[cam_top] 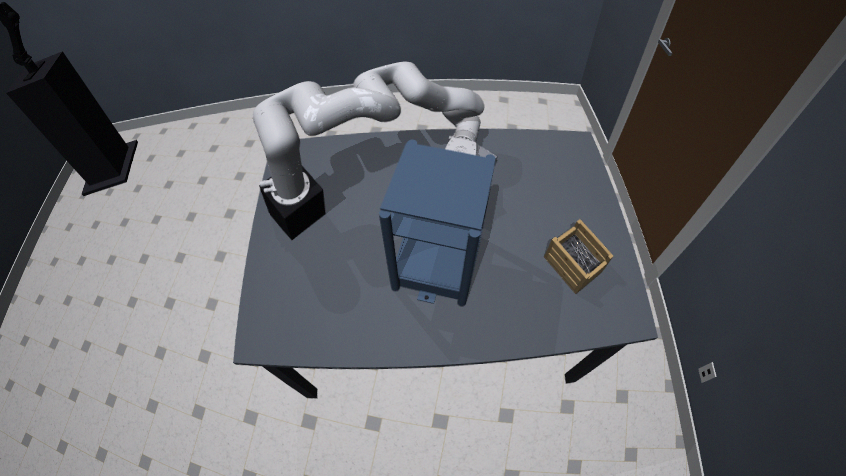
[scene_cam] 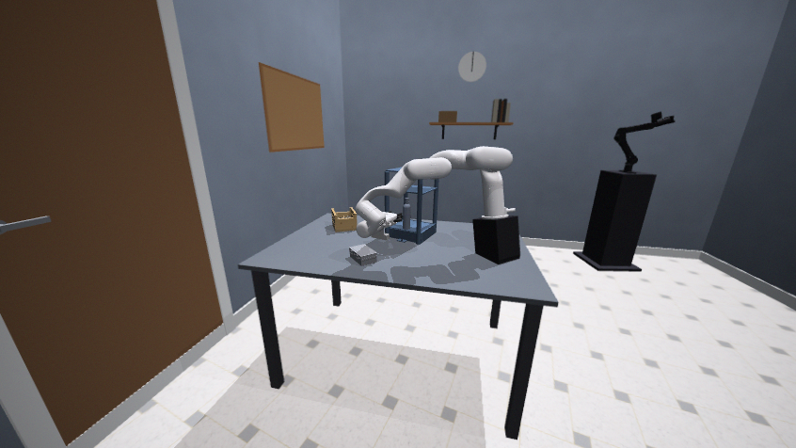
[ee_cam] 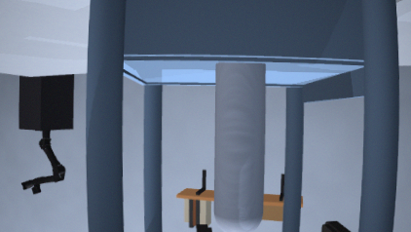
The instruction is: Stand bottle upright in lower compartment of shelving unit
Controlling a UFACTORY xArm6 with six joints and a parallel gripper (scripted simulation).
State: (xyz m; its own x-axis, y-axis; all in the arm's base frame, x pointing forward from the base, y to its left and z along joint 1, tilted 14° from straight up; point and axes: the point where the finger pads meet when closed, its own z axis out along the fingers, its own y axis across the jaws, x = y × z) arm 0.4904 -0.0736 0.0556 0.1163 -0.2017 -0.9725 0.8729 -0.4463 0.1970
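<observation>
The bottle stands upright, cap up, in the lower compartment of the blue shelving unit. The wrist camera looks in upside down, so there the bottle appears between the two near posts with its flat base against the pale compartment floor at the top of the picture. The base seems to sit behind the near edge, though the front lip itself is hard to make out. The gripper hangs low just outside the unit on the side toward the small grey box. Its fingers are set a little over half open with nothing between them, and they are apart from the bottle. The placing itself looks done, so the remaining step is to get clear cleanly. The arm should back straight out along the line it points, keeping the fingers at their present spread so neither brushes the bottle or a post. It should lift only once the wrist is past the posts. It should also stay above the table and steer wide of the small grey box lying near the arm's elbow side.
</observation>
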